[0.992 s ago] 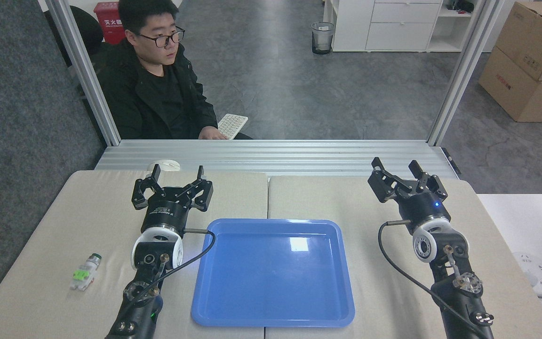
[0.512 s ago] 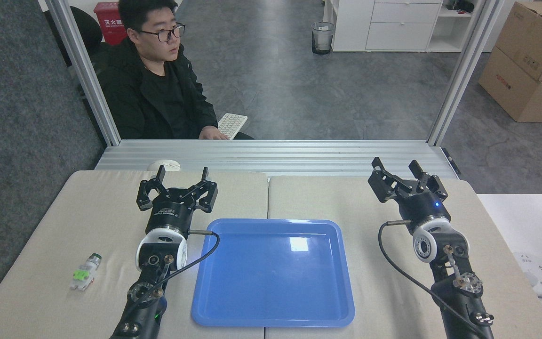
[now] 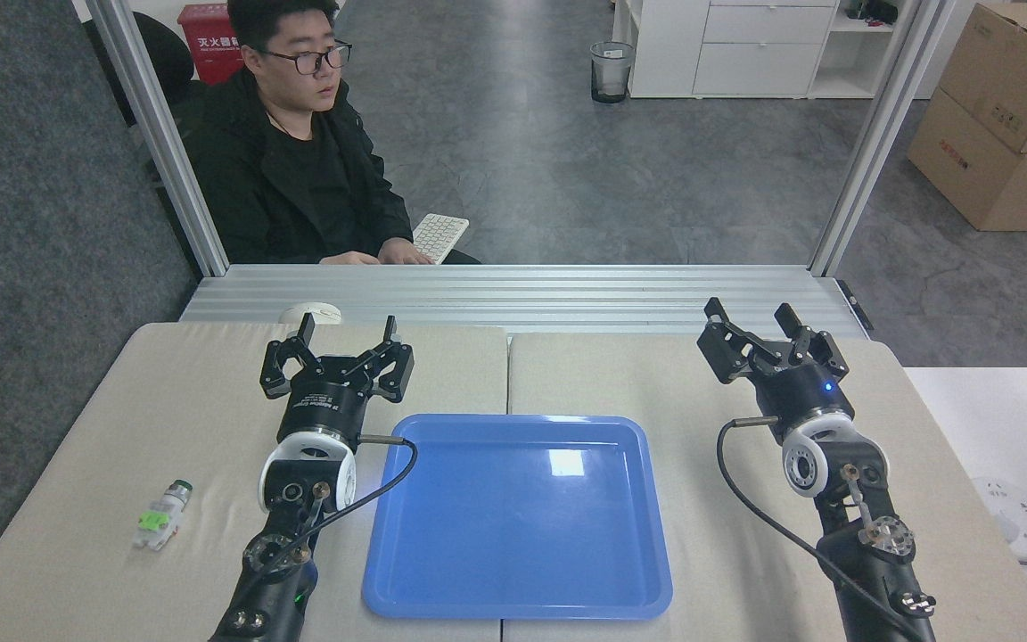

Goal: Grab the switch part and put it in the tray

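From the head view the task looks to be at its very start, with the pick-up not yet begun: the small white plastic switch part (image 3: 160, 515), with its bright green block in the middle and a dark round cap at its far end, lies on the beige padded tabletop (image 3: 103, 419) at the near left, well apart from any gripper. It rests on its side, its long axis running from near-left to far-right, cap end pointing away from the robot, and nothing touches it. The large shallow glossy blue plastic tray (image 3: 406, 588), rectangular with rounded corners and a raised rim, sits in the middle of the table with nothing in it, a window glare on its floor. The left gripper (image 3: 344, 349), black with its fingers spread wide and holding nothing, hangs beyond the tray's far left corner, to the right of and farther back than the part. The right gripper (image 3: 759, 334), likewise spread apart and empty, is at the far right, clear of the tray. As I judge it, the next move falls to the left arm: swing left and toward the near edge, come down over the part with the fingers straddling its narrow width, and close on the body around the green block.
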